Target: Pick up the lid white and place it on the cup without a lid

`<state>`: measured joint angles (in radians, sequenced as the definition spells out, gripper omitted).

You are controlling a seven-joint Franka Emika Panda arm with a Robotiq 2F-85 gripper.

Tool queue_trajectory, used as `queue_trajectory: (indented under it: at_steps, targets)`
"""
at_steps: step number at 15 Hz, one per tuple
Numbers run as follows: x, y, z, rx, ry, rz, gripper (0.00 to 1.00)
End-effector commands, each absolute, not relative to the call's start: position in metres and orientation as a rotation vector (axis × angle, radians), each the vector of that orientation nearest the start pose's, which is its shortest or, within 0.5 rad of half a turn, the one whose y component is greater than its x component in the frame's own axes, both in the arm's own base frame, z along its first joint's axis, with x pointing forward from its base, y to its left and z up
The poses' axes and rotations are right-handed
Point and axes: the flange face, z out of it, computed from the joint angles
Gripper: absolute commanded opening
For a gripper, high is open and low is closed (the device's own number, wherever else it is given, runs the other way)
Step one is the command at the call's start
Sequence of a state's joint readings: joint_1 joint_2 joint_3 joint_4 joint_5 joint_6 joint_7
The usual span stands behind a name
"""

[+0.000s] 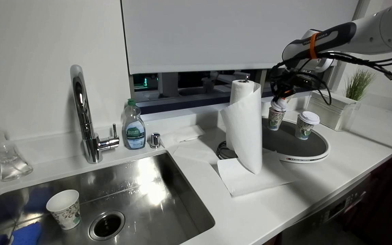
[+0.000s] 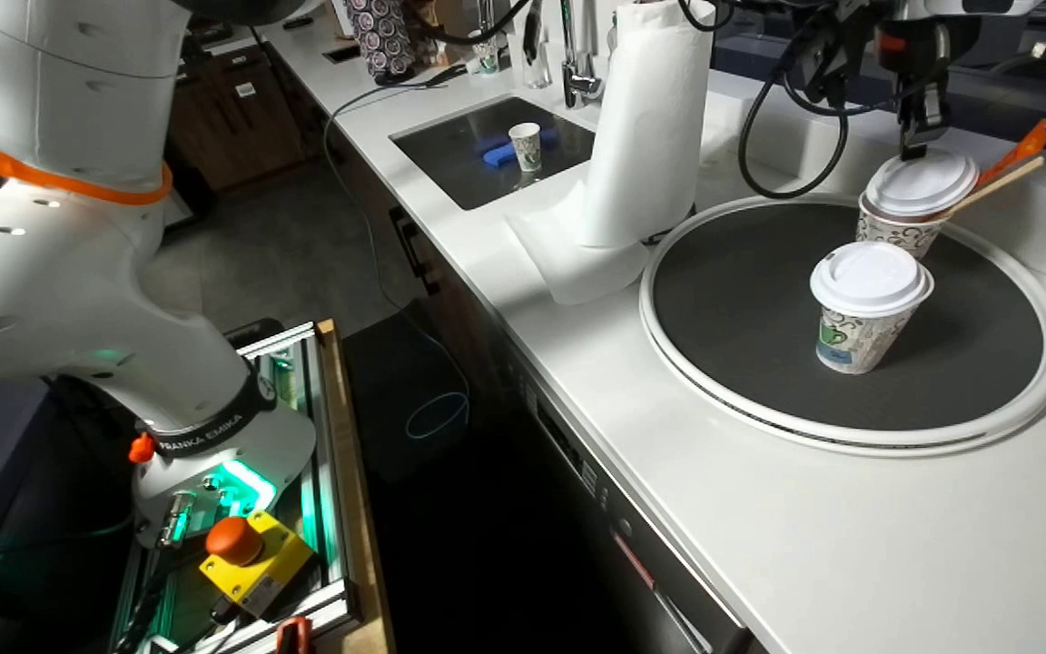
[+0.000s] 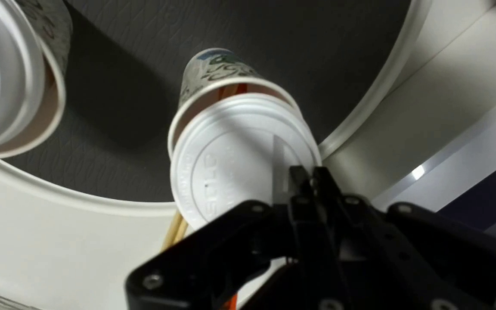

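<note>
In the wrist view, the black two-fingered gripper is closed, tips over the rim of the round white plastic lid; whether pinching it, I cannot tell; the lid tops a patterned white paper cup; in both exterior views, the tips are at the lid's edge.

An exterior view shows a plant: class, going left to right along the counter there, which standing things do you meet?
Clear bottle, faucet, dish soap bottle, chrome cap, paper towel roll, rear cup, front cup, plant.
</note>
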<state>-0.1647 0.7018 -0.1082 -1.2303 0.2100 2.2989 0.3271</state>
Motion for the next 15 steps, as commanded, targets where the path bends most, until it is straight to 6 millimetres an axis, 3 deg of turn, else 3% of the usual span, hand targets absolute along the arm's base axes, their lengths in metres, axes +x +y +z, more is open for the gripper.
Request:
queue_trajectory:
  at_steps: [1, 8, 15]
  targets:
    - [0.757, -0.18, 0.399, -2.842, 0.928, -0.474, 0.02]
    - [0.76, -0.181, 0.401, -2.881, 0.916, -0.442, 0.02]
    - [0.769, -0.182, 0.391, -2.896, 0.918, -0.461, 0.02]
